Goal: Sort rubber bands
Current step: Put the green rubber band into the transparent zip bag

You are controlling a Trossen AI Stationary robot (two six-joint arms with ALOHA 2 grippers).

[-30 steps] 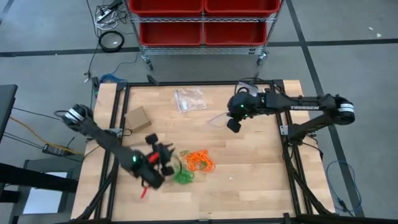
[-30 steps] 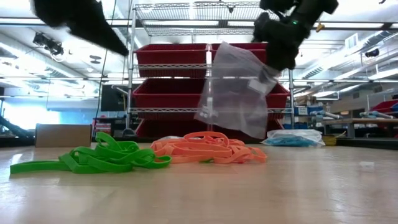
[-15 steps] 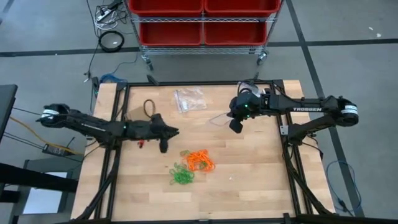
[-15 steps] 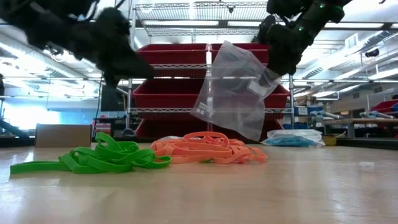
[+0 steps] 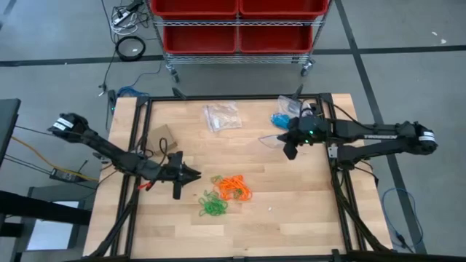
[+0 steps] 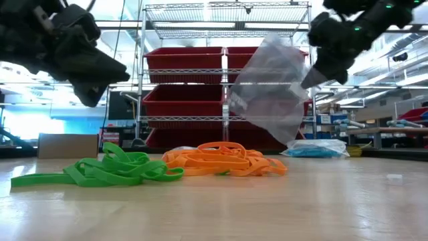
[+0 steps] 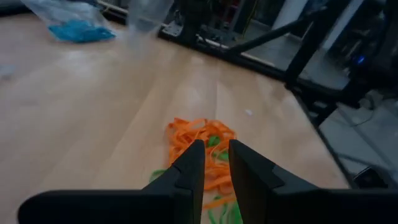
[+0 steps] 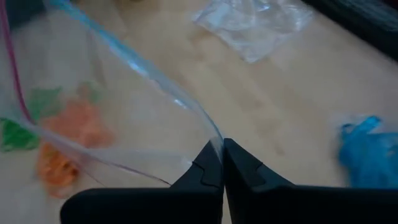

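1. The right gripper (image 5: 290,149), over the bench's right half toward the far edge, has its jaws pressed together on the rim of a clear plastic bag (image 6: 271,94), which hangs open above the bench (image 5: 291,211).
2. The left gripper (image 5: 195,174) hovers near the left edge, aimed at the rubber bands; its jaws stand slightly apart with nothing between them.
3. The rubber bands lie loose near the middle of the bench, toward the front: an orange clump (image 5: 233,188) touching a green clump (image 5: 212,207). A blue lot (image 5: 283,118) sits bagged by the far right corner.
4. To do this step well, the left jaws should probably come down on one colour only, at the outer side of a clump away from where the two colours tangle, and lift slowly so that strays drop off.
5. The bag's mouth should be held wide and steady, since the film looks limp and may fold shut.
6. Compared with a second ago, the left gripper has turned almost in place, and the right arm has carried the bag nearer the right edge, uncovering the blue lot.
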